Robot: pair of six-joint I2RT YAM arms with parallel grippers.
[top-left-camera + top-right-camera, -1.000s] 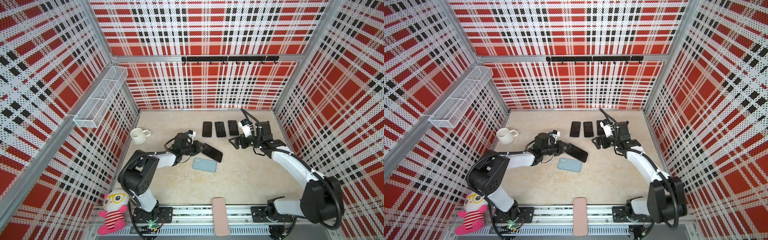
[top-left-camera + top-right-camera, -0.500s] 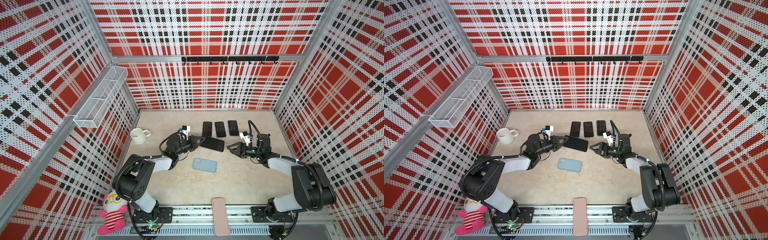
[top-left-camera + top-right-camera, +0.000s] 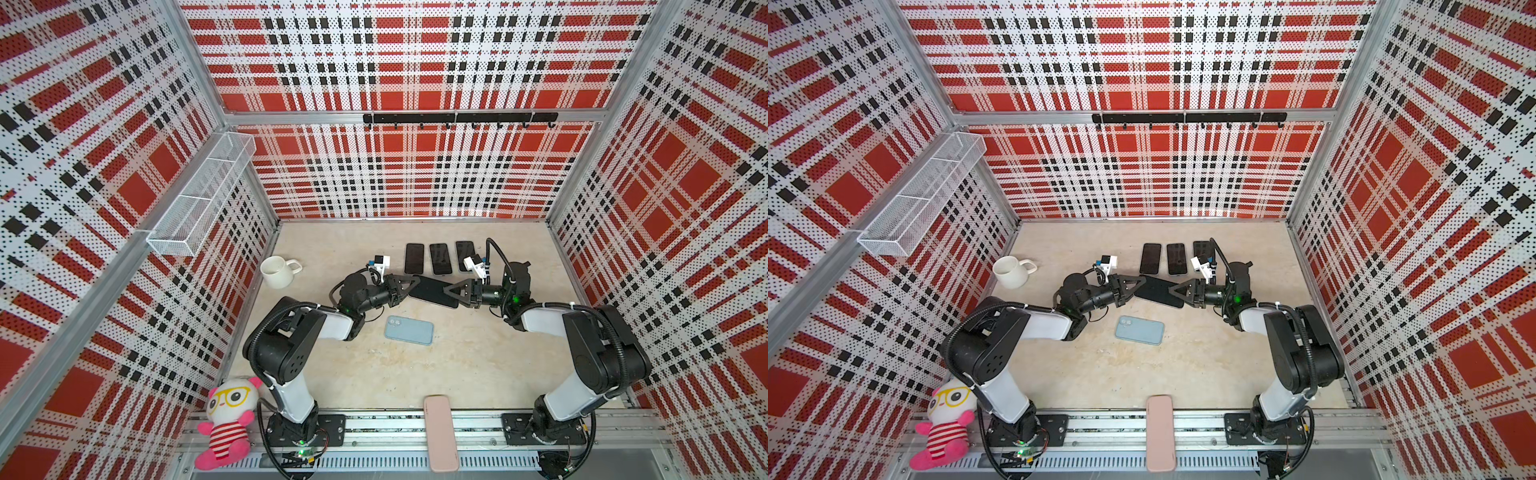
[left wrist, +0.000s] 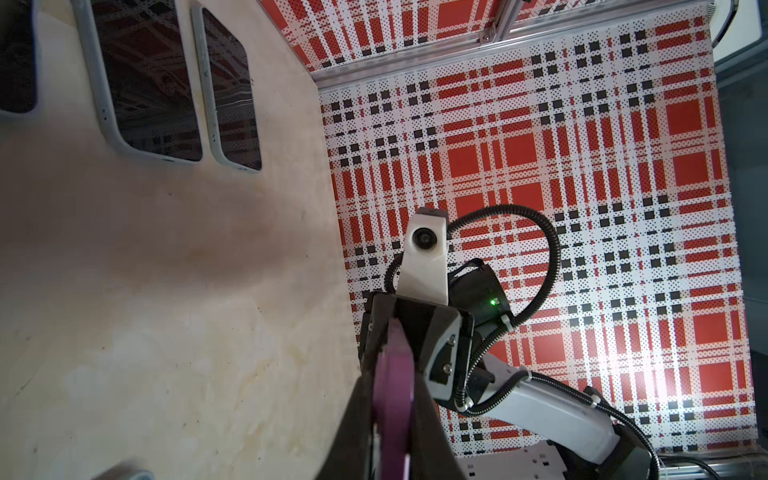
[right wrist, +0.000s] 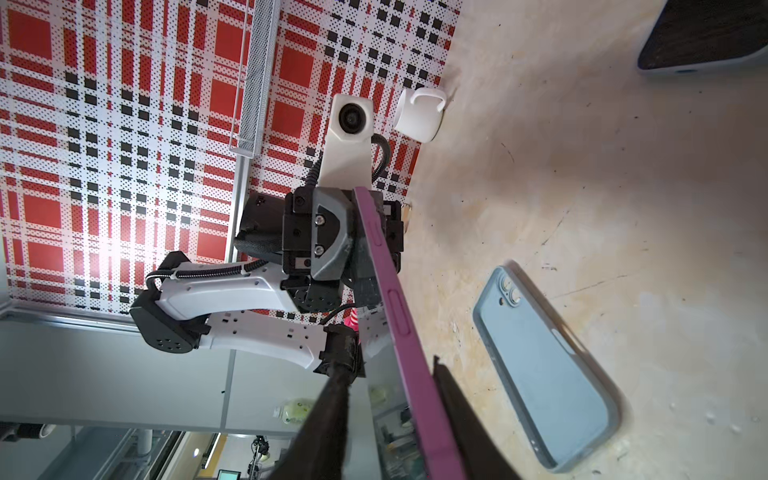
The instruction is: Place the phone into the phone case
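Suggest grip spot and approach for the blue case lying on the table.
Pinch the blue case across its two long edges at mid-length, coming straight down: it lies flat with bare table beside both edges. Stay off the camera corner, at the end nearer the left arm.
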